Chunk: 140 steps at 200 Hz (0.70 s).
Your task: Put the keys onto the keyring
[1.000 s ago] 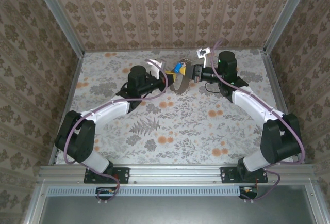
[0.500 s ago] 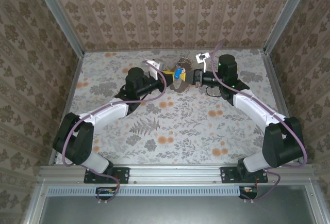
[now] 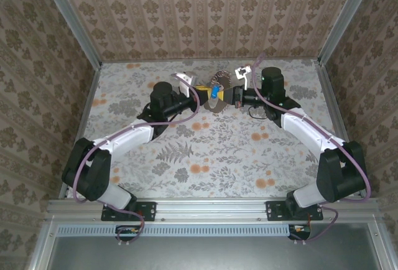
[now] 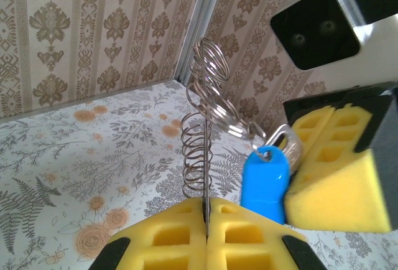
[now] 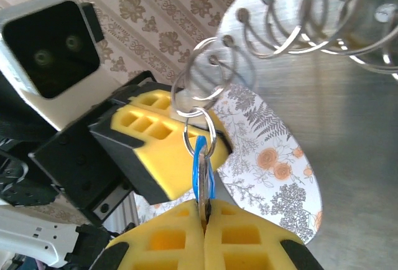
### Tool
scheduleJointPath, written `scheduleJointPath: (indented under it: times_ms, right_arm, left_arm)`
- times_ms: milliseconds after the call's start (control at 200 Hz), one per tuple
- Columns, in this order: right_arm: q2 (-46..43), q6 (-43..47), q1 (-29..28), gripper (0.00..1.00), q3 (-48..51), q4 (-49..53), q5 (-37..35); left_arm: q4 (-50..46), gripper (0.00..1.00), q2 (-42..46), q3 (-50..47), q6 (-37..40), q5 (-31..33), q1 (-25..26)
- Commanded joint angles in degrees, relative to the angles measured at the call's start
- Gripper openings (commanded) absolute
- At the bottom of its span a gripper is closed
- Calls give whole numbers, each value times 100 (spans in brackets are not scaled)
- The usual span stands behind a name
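Near the middle of the counter's far edge, your left gripper is clamped on the keyring, its coil rising straight out, while your right gripper, pinched shut on the blue keys, holds them just right of that coil.

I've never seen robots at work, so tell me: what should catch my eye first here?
At the far middle of the table, the left gripper pinches the keyring, thin metal strung with wire coils. Facing it, the right gripper clamps a bright blue key.
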<state>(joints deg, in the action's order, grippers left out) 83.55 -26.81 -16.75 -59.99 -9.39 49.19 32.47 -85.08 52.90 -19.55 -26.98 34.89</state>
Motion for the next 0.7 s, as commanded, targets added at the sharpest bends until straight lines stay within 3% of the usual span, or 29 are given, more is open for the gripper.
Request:
scheduleJointPath:
  times_ms: [0,695]
  right_arm:
    - [-238,170,27,0,75,490,-228]
    - [-427,328,159,0,-136,726,-757]
  left_arm:
    - [524,0,362,54,-123,217,-89]
    - [632,0,448,-103,-65,-213,-66]
